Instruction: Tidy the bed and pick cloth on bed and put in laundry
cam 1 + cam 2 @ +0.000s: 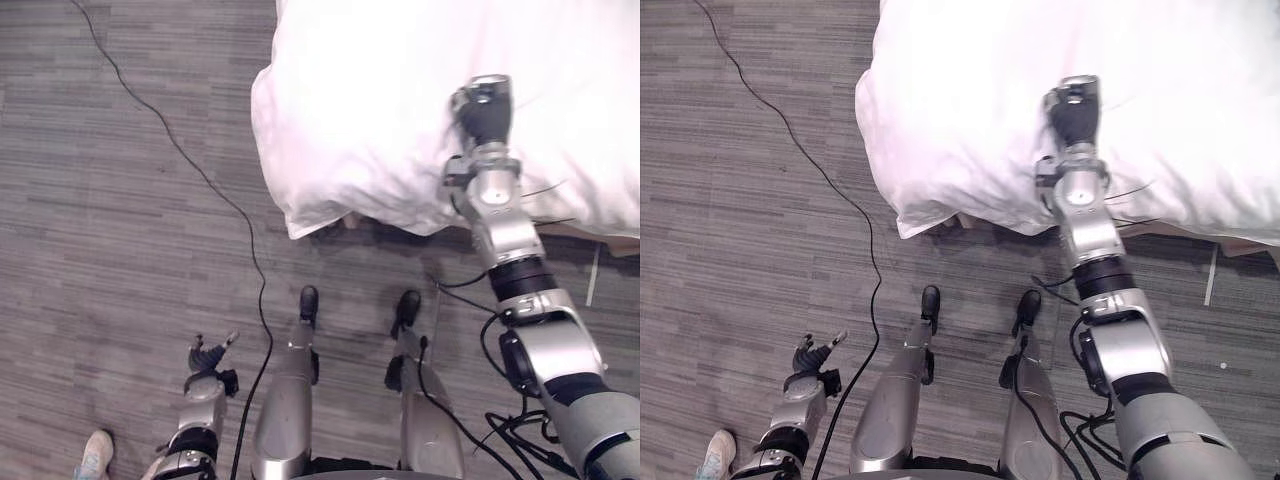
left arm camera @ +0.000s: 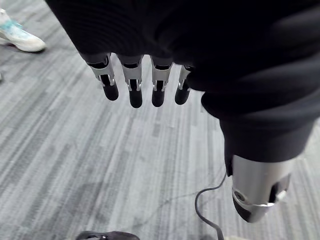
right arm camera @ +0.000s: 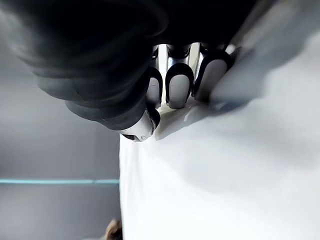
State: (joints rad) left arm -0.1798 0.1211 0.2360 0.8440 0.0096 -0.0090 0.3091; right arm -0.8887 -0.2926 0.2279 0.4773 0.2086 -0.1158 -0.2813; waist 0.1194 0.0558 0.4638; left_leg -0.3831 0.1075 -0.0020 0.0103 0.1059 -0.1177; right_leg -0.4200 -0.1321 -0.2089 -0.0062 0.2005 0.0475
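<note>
The white duvet (image 1: 380,120) on the bed (image 1: 620,243) was reckoned soft, light and floppy, best bunched at its near corner, with the right hand (image 1: 484,112) laid on it (grip couldn't be told) and the left hand (image 1: 207,358) hung open near the floor (image 1: 100,200).

Silver-grey jointed arms (image 1: 505,235), dark ribbed wrist covers (image 1: 485,118), robot hand (image 2: 150,55) with silver, dark-tipped fingers (image 2: 134,87)

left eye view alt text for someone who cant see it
Seen from above, the right robot hand rests on the white duvet, near its front edge. The left robot hand hangs open, holding nothing, low over the grey carpet, near a person's pale shoe.
</note>
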